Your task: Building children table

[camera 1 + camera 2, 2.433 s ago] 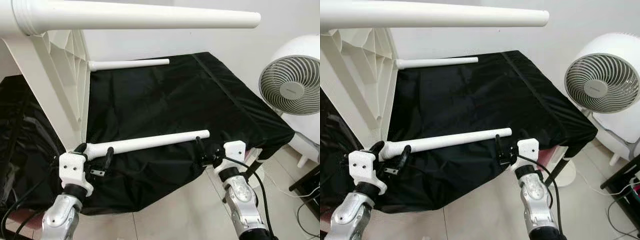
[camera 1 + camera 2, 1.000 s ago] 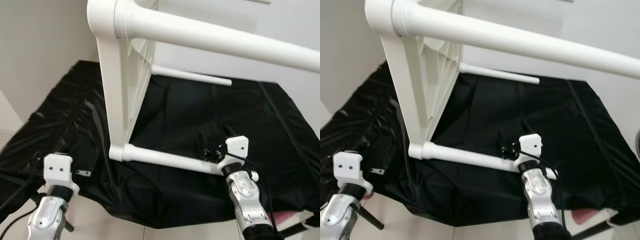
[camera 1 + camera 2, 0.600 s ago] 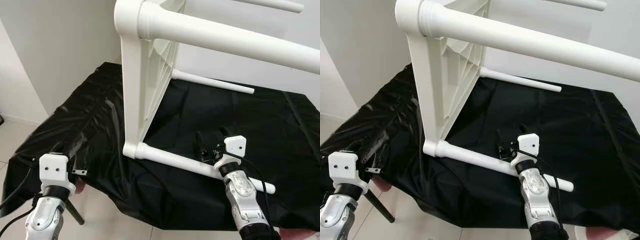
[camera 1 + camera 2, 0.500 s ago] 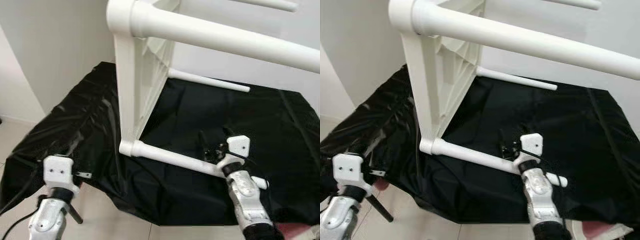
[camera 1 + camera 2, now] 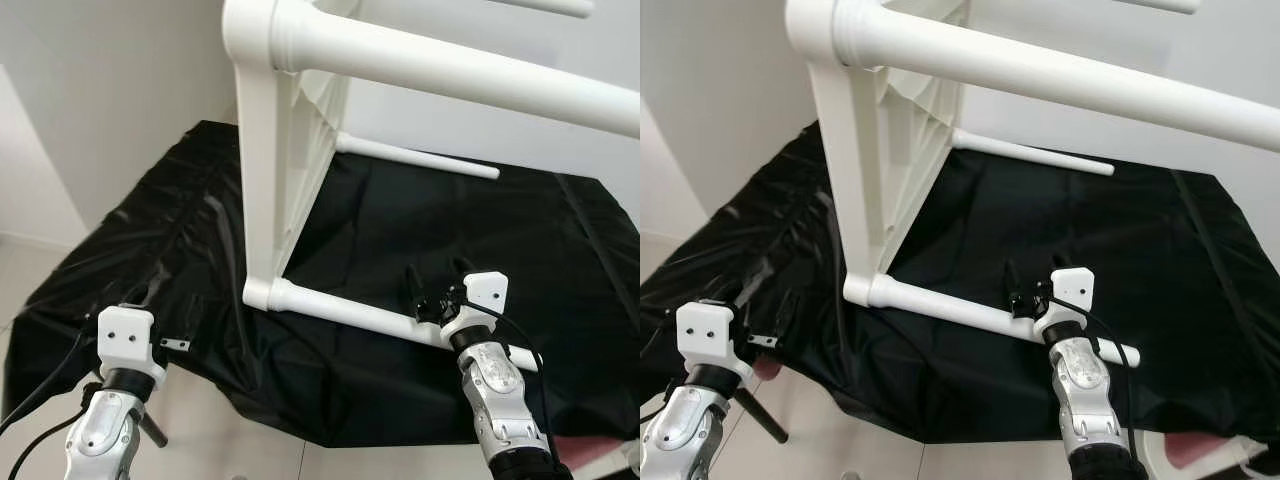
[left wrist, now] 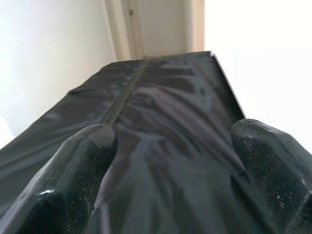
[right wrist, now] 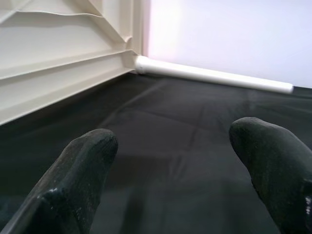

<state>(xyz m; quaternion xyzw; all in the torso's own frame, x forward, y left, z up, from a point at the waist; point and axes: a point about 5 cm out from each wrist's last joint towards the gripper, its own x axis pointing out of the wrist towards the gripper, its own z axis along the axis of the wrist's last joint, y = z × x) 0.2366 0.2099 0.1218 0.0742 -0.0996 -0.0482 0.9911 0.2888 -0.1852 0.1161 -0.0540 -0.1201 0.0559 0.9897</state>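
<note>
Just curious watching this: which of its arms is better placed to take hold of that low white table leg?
Probably the right: the right gripper hovers open just above the near leg, while the left gripper sits off by the black cover's edge.

White walls; pale tiled floor; black cloth draped over work surface.

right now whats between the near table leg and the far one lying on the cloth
Only bare black cloth lies between the near leg and the far leg, as both eye views show; the right wrist view looks across that same bare stretch.
</note>
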